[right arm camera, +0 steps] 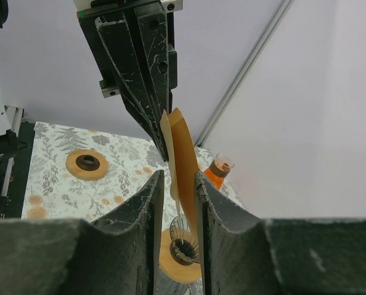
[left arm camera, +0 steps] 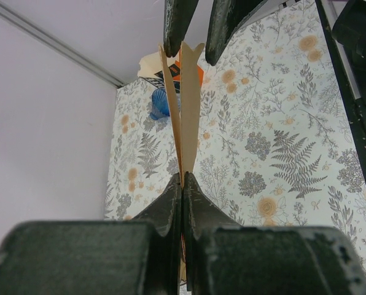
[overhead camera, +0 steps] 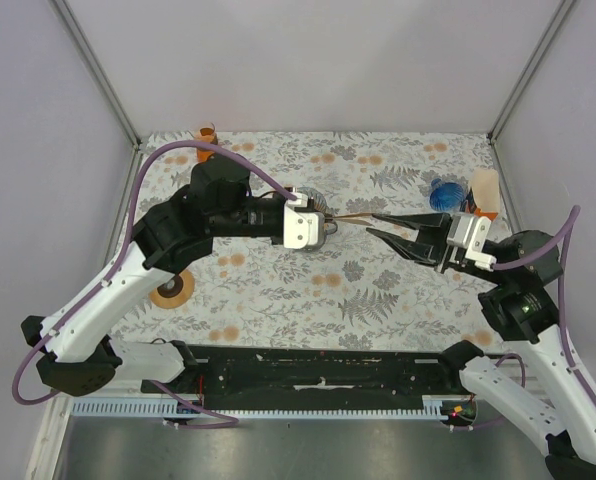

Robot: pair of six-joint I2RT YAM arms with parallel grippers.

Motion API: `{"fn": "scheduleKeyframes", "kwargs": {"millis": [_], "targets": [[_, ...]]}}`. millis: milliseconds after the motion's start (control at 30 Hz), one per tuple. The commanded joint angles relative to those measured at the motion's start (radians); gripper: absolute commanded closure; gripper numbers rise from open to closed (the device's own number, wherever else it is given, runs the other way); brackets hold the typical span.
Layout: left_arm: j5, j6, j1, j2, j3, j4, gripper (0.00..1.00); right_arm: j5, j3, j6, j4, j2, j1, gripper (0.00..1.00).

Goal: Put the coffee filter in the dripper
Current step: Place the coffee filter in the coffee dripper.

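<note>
Finding: no text, number, brand or sign can be read in any view. The pale packet, standing far right on the desk cloth, carries an orange and dark printed panel. In the left wrist view this panel sits behind the coffee filter. Its characters are too small and too hidden to make out. The desk cloth bears a floral pattern only.

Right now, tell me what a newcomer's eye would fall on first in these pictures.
The brown coffee filter hangs in mid-air over the middle of the floral table, pinched edge-on in the shut left pincer. The right pincer faces it from the opposite side, jaws apart around the filter's free edge. Beneath them stands the glass dripper with its wooden collar.
</note>
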Motion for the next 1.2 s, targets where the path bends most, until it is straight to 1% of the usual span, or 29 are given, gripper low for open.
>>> {"fn": "scheduleKeyframes", "kwargs": {"millis": [0, 333, 667, 733, 767, 900, 967, 1000, 1100, 1167], "targets": [[-0.012, 0.031, -0.007, -0.023, 0.001, 0.018, 0.98, -0.014, 0.032, 0.010, 0.021, -0.001, 0.006, 0.68], [-0.032, -0.004, -0.008, -0.015, 0.011, 0.045, 0.98, -0.048, 0.032, 0.027, 0.015, 0.041, 0.023, 0.69], [-0.015, -0.012, -0.010, -0.009, 0.013, 0.042, 0.98, -0.011, 0.052, 0.014, 0.021, 0.090, 0.037, 0.70], [-0.011, -0.027, -0.008, -0.006, 0.019, 0.044, 0.98, -0.009, 0.059, 0.014, 0.022, 0.103, 0.041, 0.74], [-0.008, -0.037, -0.010, -0.003, 0.020, 0.045, 0.98, -0.006, 0.062, 0.014, 0.019, 0.113, 0.043, 0.77], [0.015, -0.110, -0.010, 0.029, 0.059, 0.030, 0.98, 0.015, 0.075, 0.010, -0.015, 0.145, 0.043, 0.85], [0.014, -0.194, -0.010, 0.057, 0.095, 0.010, 0.98, 0.049, 0.075, 0.002, -0.048, 0.157, 0.043, 0.96], [0.005, -0.230, -0.008, 0.076, 0.120, -0.002, 0.98, 0.072, 0.072, -0.004, -0.062, 0.165, 0.043, 1.00], [0.009, -0.338, 0.010, 0.121, 0.178, -0.044, 0.98, 0.089, 0.059, -0.006, -0.082, 0.188, 0.043, 1.00], [0.040, -0.423, 0.059, 0.150, 0.197, -0.048, 0.98, 0.087, 0.062, 0.007, -0.079, 0.214, 0.043, 1.00]]}}
